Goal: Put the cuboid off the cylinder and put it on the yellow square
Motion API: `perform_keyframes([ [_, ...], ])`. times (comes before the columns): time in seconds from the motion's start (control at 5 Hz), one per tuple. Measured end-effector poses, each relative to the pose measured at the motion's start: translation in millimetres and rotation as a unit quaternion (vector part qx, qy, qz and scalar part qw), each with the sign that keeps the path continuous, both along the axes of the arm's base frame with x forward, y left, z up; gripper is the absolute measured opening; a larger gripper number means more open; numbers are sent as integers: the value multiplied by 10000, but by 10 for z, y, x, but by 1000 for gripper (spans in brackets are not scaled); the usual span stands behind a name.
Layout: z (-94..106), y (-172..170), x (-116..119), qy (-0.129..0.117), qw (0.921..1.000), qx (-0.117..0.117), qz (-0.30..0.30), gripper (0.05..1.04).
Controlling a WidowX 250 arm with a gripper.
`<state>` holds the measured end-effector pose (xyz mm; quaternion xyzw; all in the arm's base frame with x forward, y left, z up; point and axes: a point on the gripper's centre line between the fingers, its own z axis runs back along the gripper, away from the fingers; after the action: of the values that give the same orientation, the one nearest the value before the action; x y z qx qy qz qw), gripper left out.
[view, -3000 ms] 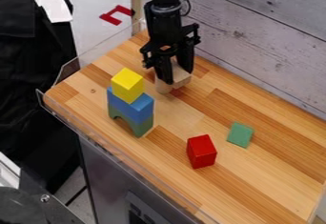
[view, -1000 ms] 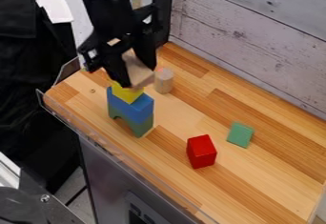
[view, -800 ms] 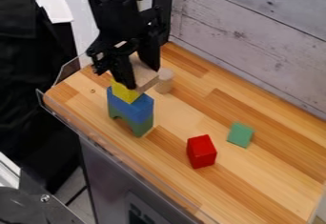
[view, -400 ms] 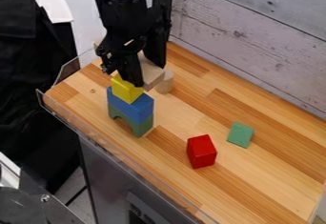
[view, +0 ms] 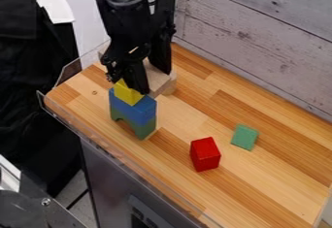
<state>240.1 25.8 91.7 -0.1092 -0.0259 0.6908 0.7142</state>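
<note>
My gripper (view: 153, 81) hangs over the block stack, shut on a plain wooden cuboid (view: 157, 80). The yellow block (view: 124, 94) tops the stack, partly hidden by the gripper's near finger. Below it are a blue block (view: 134, 108) and a green arch-shaped block (view: 142, 129). Behind the cuboid's right end shows part of the wooden cylinder (view: 171, 87), standing on the table. Whether the cuboid touches the yellow block I cannot tell.
On the wooden table (view: 259, 183) a red block (view: 205, 154) stands front of centre, with a flat green block (view: 244, 137) to its right. A clear guard runs along the left and front edges; a plank wall (view: 272, 38) rises behind.
The cuboid, earlier on the cylinder, was lifted off and carried left over the yellow block. Since then gripper and cuboid have shifted somewhat right and lower. The stack has stayed put.
</note>
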Motion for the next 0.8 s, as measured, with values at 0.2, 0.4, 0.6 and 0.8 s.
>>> perform_keyframes([
  [0.2,-46,-12,-31,1,9999,-98,30,550],
  [0.4,-42,18,-19,-59,9999,-120,63,623],
  [0.6,-93,15,-55,97,9996,-264,-64,919],
  [0.8,-81,35,-44,98,9996,-237,-93,1004],
])
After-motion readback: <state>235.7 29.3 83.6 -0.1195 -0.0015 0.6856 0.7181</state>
